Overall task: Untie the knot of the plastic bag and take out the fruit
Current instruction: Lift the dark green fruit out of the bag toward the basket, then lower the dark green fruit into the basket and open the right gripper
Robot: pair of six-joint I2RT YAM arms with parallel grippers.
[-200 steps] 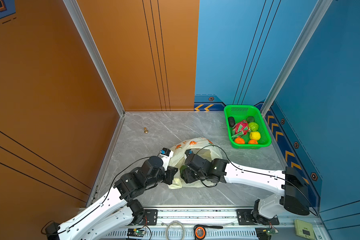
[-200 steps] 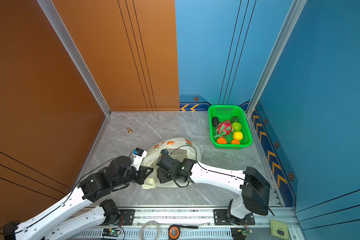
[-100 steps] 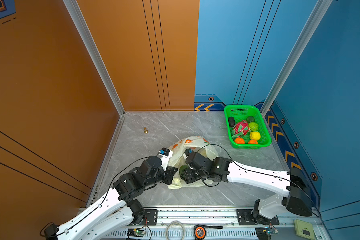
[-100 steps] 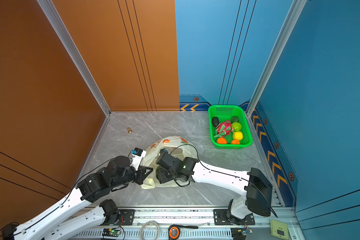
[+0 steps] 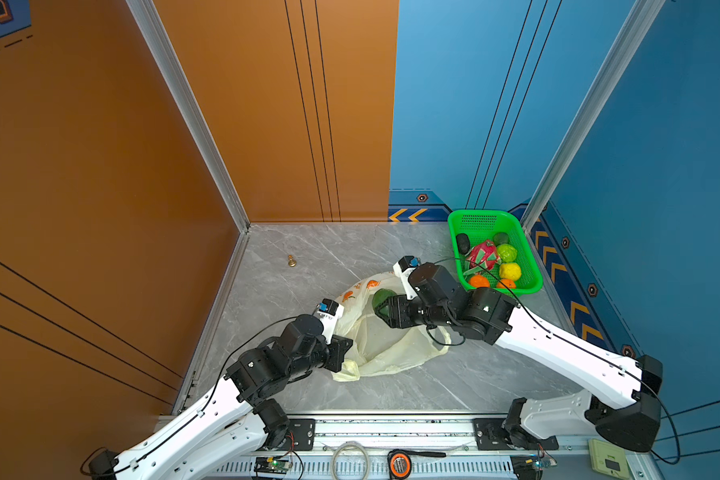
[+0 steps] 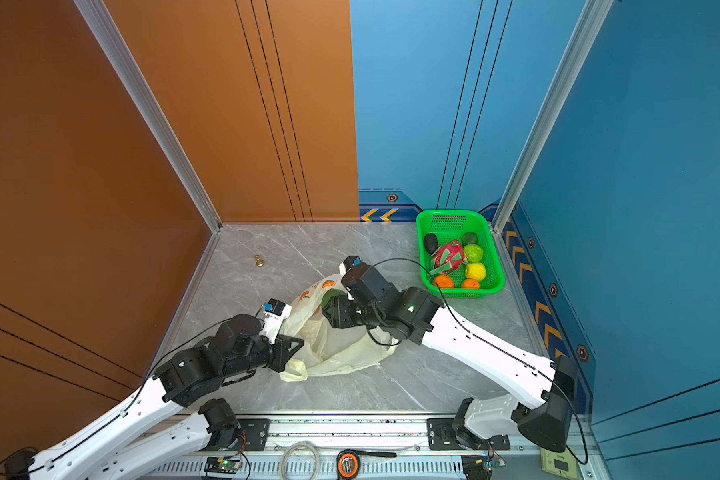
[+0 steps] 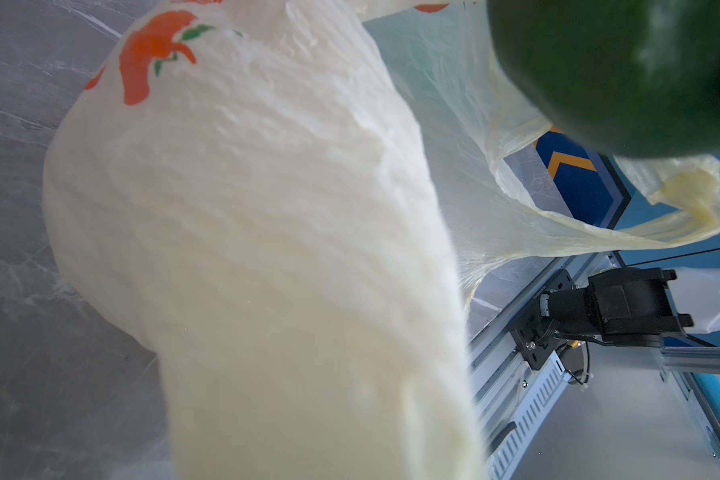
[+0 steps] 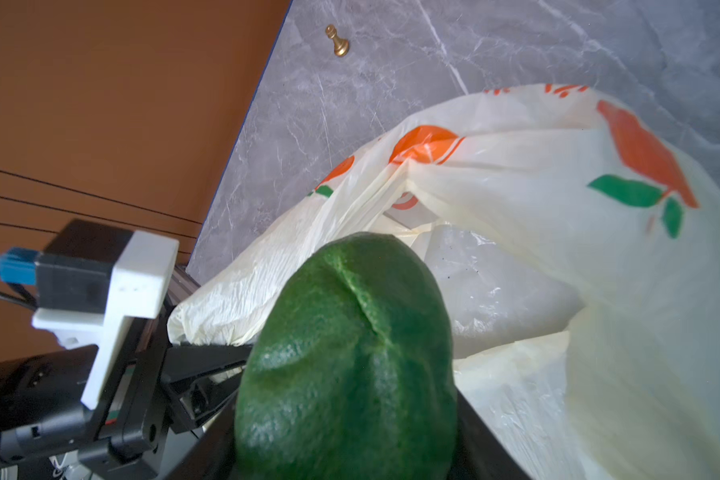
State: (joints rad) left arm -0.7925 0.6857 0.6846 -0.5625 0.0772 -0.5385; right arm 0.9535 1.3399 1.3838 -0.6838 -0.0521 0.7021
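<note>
In both top views my left gripper (image 5: pixel 345 356) pinches tight on the rim of the thin, translucent pale yellow plastic bag (image 5: pixel 395 349), slumped mid-floor. It is light, slippery film, I judge, best held by a bunched edge. My right gripper (image 5: pixel 385 309) clamps the round dark green toy fruit (image 5: pixel 382 297) at the bag's mouth: firm, taken across its middle.
</note>
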